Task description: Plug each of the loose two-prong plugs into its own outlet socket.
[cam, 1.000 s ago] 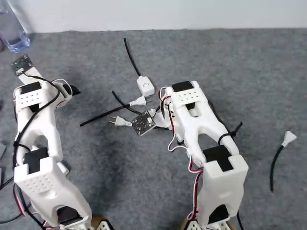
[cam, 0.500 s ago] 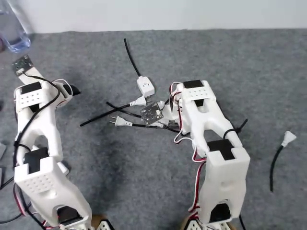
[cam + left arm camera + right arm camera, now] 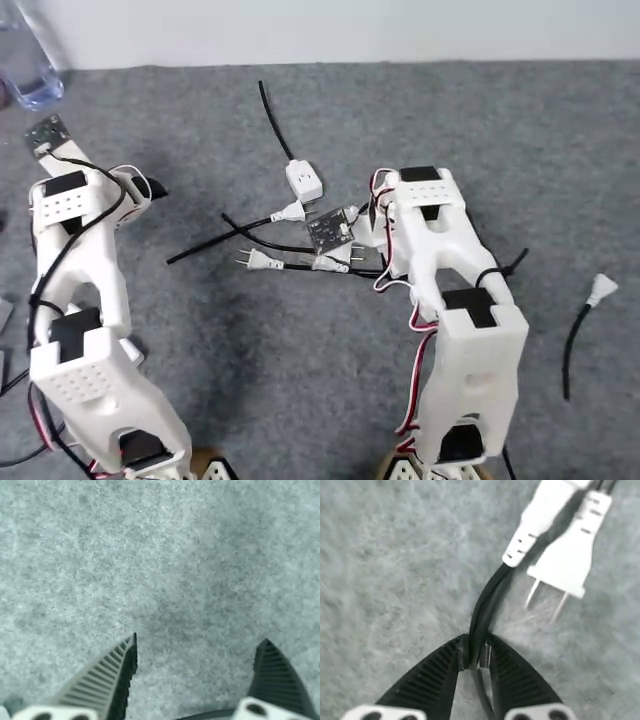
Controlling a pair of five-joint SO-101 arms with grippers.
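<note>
The right gripper pinches a black cord beside a white two-prong plug. The cord's far end is cut off. The left gripper gapes wide over grey carpet.

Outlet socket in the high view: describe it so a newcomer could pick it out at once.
On the grey table, look on the far side of the cord tangle. The outlet socket is the squarish white block ending its own black cord; the nearby plugs are slimmer, with bare metal prongs.
</note>
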